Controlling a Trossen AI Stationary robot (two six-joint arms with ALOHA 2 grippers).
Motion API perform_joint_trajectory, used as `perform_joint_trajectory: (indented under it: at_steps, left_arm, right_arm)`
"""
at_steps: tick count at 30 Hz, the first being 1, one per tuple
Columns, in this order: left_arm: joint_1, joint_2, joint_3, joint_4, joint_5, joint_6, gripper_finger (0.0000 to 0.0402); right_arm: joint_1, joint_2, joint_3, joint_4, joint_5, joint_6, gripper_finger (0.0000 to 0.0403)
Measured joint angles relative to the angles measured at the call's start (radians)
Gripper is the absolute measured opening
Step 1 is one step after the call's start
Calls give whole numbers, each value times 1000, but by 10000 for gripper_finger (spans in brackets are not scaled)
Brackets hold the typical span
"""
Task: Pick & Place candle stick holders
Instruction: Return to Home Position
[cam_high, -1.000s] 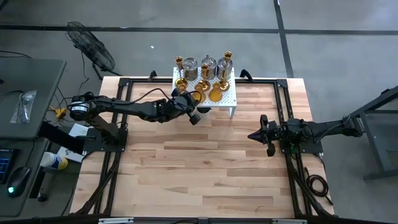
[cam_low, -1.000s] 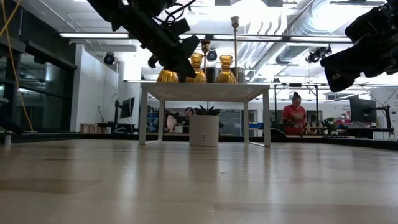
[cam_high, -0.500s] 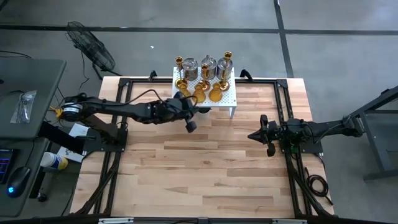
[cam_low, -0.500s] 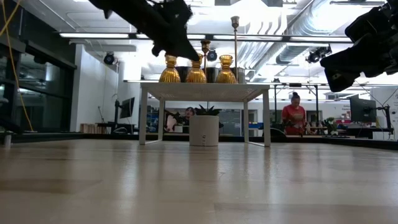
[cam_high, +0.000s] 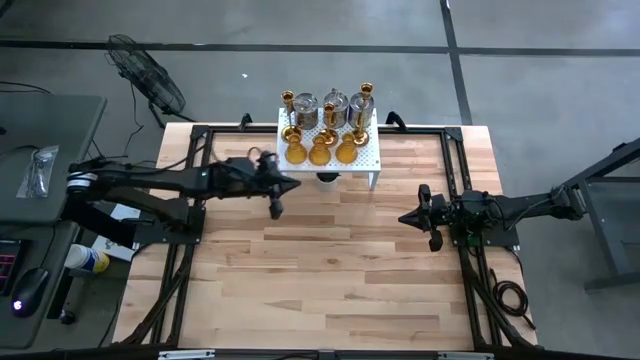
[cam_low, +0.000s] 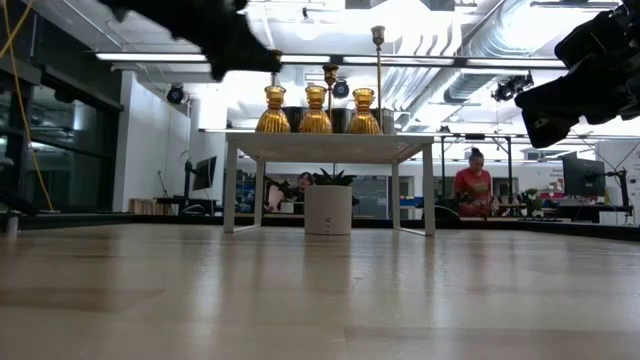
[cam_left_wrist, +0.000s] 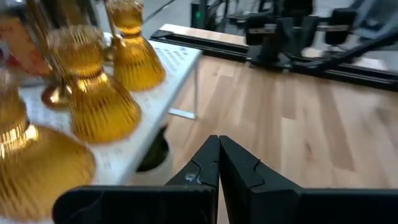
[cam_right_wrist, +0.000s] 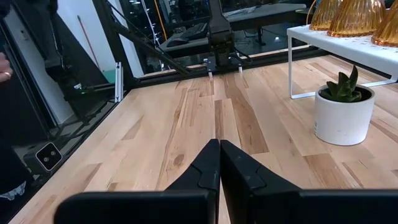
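Note:
The candle stick holders stand on a white perforated rack (cam_high: 372, 158) at the table's far edge. Three amber ones (cam_high: 320, 152) form the front row (cam_left_wrist: 93, 93); slim gold candlesticks (cam_high: 366, 96) and silvery jars (cam_high: 335, 104) stand behind them. My left gripper (cam_high: 294, 186) is shut and holds nothing. It hangs above the table just left of the rack, and its fingers (cam_left_wrist: 219, 155) point past the rack's near left corner. My right gripper (cam_high: 402, 218) waits shut and holding nothing near the table's right side (cam_right_wrist: 219, 155).
A small white pot with a green plant (cam_right_wrist: 344, 115) stands on the table under the rack (cam_low: 328, 208). Black frame rails (cam_high: 185, 250) run along the table's left, right and far sides. A person (cam_low: 472, 185) is in the room beyond the table.
My left gripper has drawn back from the front row of amber holders toward the table's left edge. It has risen and tipped up closer to level, and it has stayed shut. The left amber holder, hidden behind the gripper before, now stands in plain view on the rack.

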Motion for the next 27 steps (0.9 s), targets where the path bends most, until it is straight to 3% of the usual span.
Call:
perform_joint_trajectory:
  at_steps: [12, 15, 20, 27]
  left_arm:
    - [-26, -326, -238, -10, 117, -17, 0]
    - [-27, -435, -331, 76, 136, -58, 0]
    - [-27, -604, -471, 74, 139, -120, 0]
    - [-26, -857, -620, 77, 175, -89, 0]
  right_arm:
    - [0, 0, 0, 0, 0, 0, 3]
    - [0, 0, 0, 0, 0, 0, 3]
    - [0, 0, 0, 0, 0, 0, 3]
    - [0, 0, 0, 0, 0, 0, 3]
